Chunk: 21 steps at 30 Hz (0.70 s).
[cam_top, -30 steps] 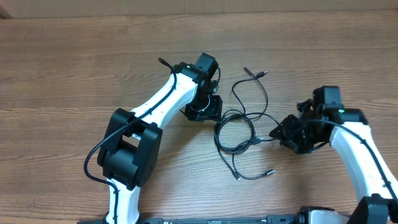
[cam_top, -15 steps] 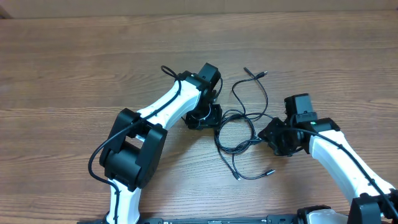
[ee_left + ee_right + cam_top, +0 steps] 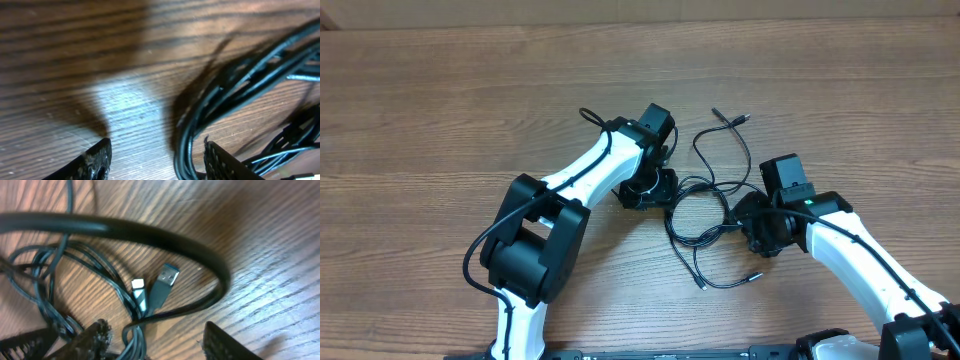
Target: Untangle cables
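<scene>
The cables (image 3: 705, 205) are thin black cords looped and crossed in the middle of the wooden table, with small plug ends at the back (image 3: 732, 118) and front (image 3: 752, 276). My left gripper (image 3: 658, 190) is low at the tangle's left edge. In the left wrist view it is open (image 3: 157, 159), with a bundle of cords (image 3: 210, 100) just inside its right finger. My right gripper (image 3: 748, 222) is at the tangle's right edge. In the right wrist view it is open (image 3: 157, 341), with cords (image 3: 134, 335) between its fingers and two USB plug ends (image 3: 167, 280) just ahead.
The wooden table (image 3: 420, 120) spreads out on all sides. My white left arm (image 3: 580, 165) reaches in from the front left and my right arm (image 3: 860, 250) from the front right. A raised black loop of the tangle's cord arches across the right wrist view.
My right gripper has moved left, up to the right edge of the tangle. My left gripper has shifted slightly toward the tangle. The cables have barely moved.
</scene>
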### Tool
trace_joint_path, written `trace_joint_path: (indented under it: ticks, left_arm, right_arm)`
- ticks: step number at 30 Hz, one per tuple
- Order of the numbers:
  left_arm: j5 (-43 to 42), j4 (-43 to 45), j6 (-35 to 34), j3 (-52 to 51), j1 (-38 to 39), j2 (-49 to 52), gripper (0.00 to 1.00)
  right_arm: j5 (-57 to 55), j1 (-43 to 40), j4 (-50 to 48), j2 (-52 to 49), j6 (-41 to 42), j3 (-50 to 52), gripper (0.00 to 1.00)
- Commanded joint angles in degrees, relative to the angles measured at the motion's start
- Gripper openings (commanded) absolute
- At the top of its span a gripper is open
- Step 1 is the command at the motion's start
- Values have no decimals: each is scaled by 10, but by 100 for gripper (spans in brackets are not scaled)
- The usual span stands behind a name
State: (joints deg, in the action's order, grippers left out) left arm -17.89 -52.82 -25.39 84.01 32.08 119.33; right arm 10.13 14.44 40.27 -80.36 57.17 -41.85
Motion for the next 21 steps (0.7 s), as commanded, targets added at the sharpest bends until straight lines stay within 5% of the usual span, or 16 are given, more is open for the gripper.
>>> trace_joint_path:
  ticks: [1,6,8,9,15,21]
  left_arm:
    - [-12,-5,-5,-3,17,-14,61]
    - [-1,-3,-6,-3,33,-14,60]
    - [21,-2,-6,-4,37,-14,59]
    - [37,-3,-6,-4,39,-14,54]
    - [65,-4,-6,-6,40,-14,34]
    - [65,-3,-5,-14,39,-14,28]
  right_arm:
    - [-33,13,-15,-2,57,22,55]
    - [-31,14,-47,-3,74,33,38]
    - [-31,14,-58,-5,73,33,25]
    - [-30,14,-77,-5,68,33,4]
    - [59,9,-137,-1,-7,20,4]
    - [136,-3,-170,32,-37,-24,4]
